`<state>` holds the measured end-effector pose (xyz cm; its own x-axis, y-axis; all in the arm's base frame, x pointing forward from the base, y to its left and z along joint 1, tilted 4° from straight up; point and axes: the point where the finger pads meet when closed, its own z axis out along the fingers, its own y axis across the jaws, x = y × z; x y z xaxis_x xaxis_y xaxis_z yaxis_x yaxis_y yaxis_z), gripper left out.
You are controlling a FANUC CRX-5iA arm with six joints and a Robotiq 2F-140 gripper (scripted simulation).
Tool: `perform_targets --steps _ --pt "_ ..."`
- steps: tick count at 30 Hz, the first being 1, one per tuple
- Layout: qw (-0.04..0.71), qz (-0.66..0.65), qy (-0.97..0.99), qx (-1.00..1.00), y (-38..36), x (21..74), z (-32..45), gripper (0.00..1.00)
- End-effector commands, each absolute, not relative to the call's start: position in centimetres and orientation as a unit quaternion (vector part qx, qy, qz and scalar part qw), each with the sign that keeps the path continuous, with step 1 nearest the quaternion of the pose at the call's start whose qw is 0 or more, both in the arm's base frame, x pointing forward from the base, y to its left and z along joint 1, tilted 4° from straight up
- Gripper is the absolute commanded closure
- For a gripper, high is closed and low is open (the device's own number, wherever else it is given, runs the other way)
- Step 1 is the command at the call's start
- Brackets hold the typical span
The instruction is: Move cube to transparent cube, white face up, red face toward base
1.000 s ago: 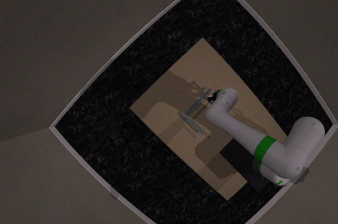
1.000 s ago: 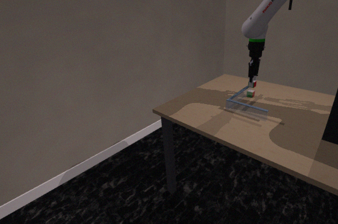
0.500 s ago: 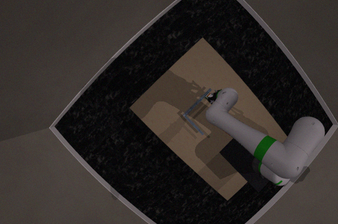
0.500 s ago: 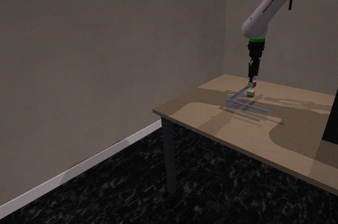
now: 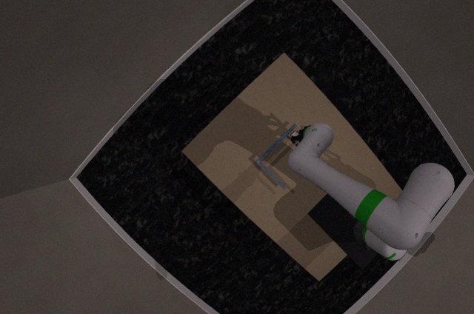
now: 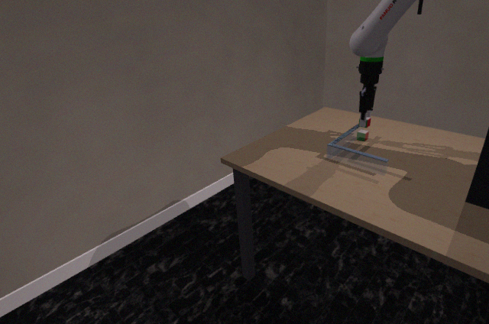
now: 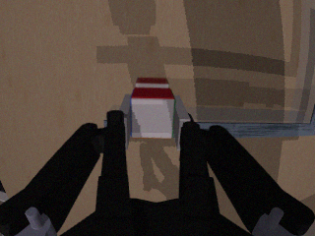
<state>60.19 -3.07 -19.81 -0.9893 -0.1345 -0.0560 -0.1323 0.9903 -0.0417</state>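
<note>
My gripper (image 6: 365,118) (image 7: 152,106) points straight down and is shut on the cube (image 6: 367,121) (image 7: 153,116). In the wrist view the cube's white face points up at the camera and a red face shows on its far side. In the exterior view I hold it a little above the table, just over the transparent cube (image 6: 362,135), which stands on the table with white on top and with green and red sides. In the top view the arm's wrist hides most of the gripper (image 5: 295,135).
A thin see-through L-shaped wall with a blue-grey top edge stands on the wooden table (image 5: 290,84) (image 6: 315,189), right beside the transparent cube. The robot's dark base block stands at the table's right end. Arm shadows cross the table.
</note>
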Motion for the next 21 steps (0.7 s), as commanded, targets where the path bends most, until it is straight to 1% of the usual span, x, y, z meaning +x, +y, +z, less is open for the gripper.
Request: perform_targets --steps 1,21 --pt "0.029 -0.019 0.997 -0.067 -3.1 60.2 -20.2 1.00" --pt "0.029 -0.019 0.997 -0.067 -3.3 60.5 -25.0 1.00"
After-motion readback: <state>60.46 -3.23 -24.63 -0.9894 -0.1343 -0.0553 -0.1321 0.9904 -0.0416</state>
